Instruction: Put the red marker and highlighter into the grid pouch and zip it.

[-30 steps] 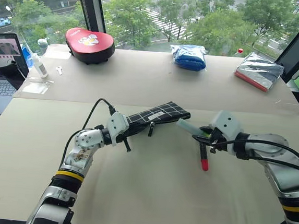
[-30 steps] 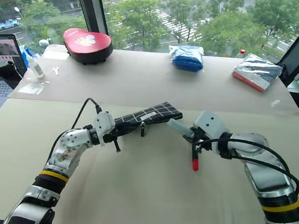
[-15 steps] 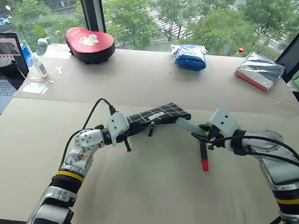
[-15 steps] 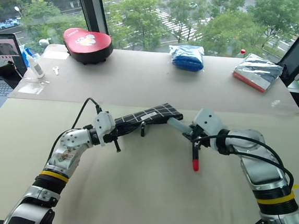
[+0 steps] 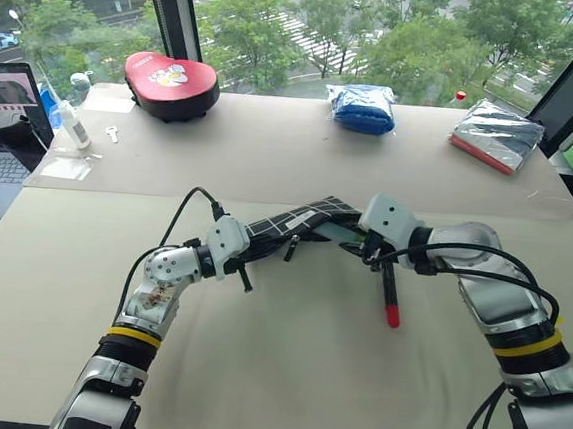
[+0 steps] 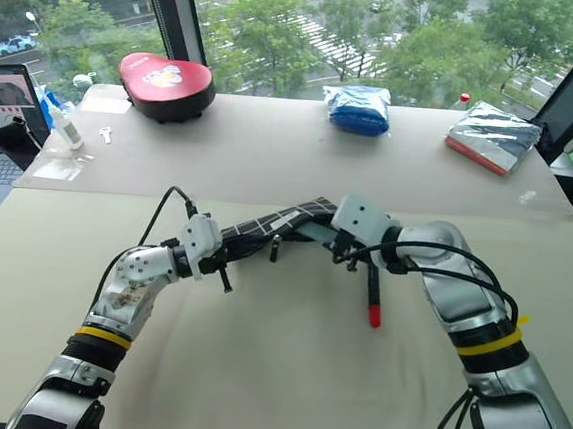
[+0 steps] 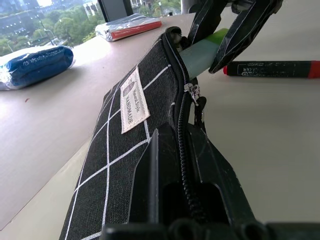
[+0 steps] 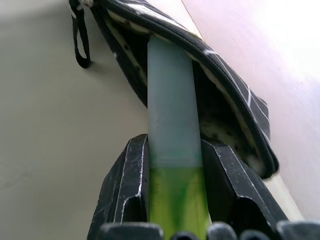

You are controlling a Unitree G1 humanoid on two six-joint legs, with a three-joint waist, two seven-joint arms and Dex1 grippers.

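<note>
So our right gripper (image 8: pixel 172 200) has its two black fingers clamped on the highlighter (image 8: pixel 172 130), squeezing the lime green end while the pale mint end pokes into the open mouth of the grid pouch (image 7: pixel 135 125). How deep the tip sits we can't quite say, since the dark lining swallows it in the right wrist view.

Our left gripper (image 5: pixel 238 255) is pinched tight on the other end of the pouch, along the zipper edge, holding it lifted off the table (image 5: pixel 282 375) and slanting up toward the right gripper. We can see the white label (image 7: pixel 131 100) on the pouch's side and the zipper pull strap (image 8: pixel 80 35) dangling below the open end.

The red marker (image 5: pixel 389 294) lies flat on the table just under the right wrist, red tip pointing toward the near edge, untouched by either gripper.

Along the far edge of the table sit a red case (image 5: pixel 172 82) near the far left corner, a blue packet (image 5: pixel 362 108) in the middle, and a silver packet (image 5: pixel 496 135) toward the far right corner.
</note>
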